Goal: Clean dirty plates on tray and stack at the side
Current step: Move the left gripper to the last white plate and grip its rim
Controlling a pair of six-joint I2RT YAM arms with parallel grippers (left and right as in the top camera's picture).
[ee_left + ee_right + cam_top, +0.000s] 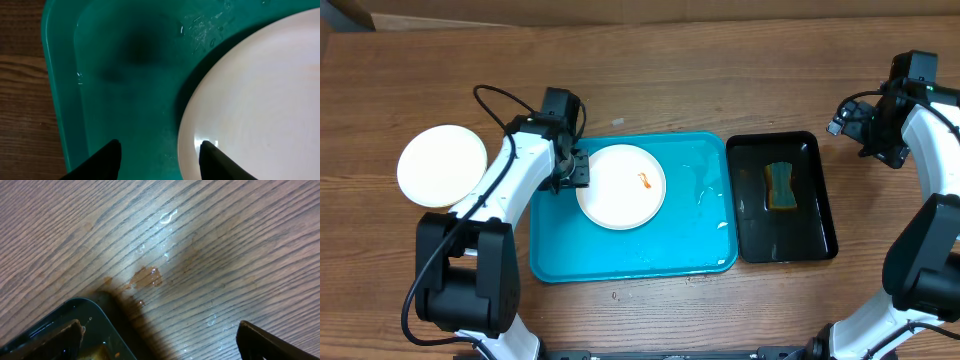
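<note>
from above, the tray (620, 255) lies mid-table with one white plate (615, 195) on its left half. an orange smear (645, 180) sits on that plate, so we judge it not yet cleaned. the left gripper (578, 168) is at the plate's left rim. a second plate (442, 166) lies on the table (650, 80) left of the tray; we cannot tell whether more lie under it. the sponge (781, 186) lies in the black tray (815, 235) just right of the tray, and the right gripper (850, 115) hangs beyond it, well apart from the sponge.

from the left wrist, the left gripper (160, 160) has its fingers (107, 160) moderately apart with nothing clamped: one is over the bare tray floor (125, 75), the other over the plate's (260, 100) rim. droplets shine on the tray. a finger lifting crookedly could catch the rim and skid the plate across the wet floor.

from the right wrist, the right gripper (160, 335) is spread wide and empty above the table (210, 240), a wet patch (147, 277) below it and a corner of the black tray (100, 330) beside one finger. with no hand bracing it, the plate could spin or slide off under the wet sponge.
</note>
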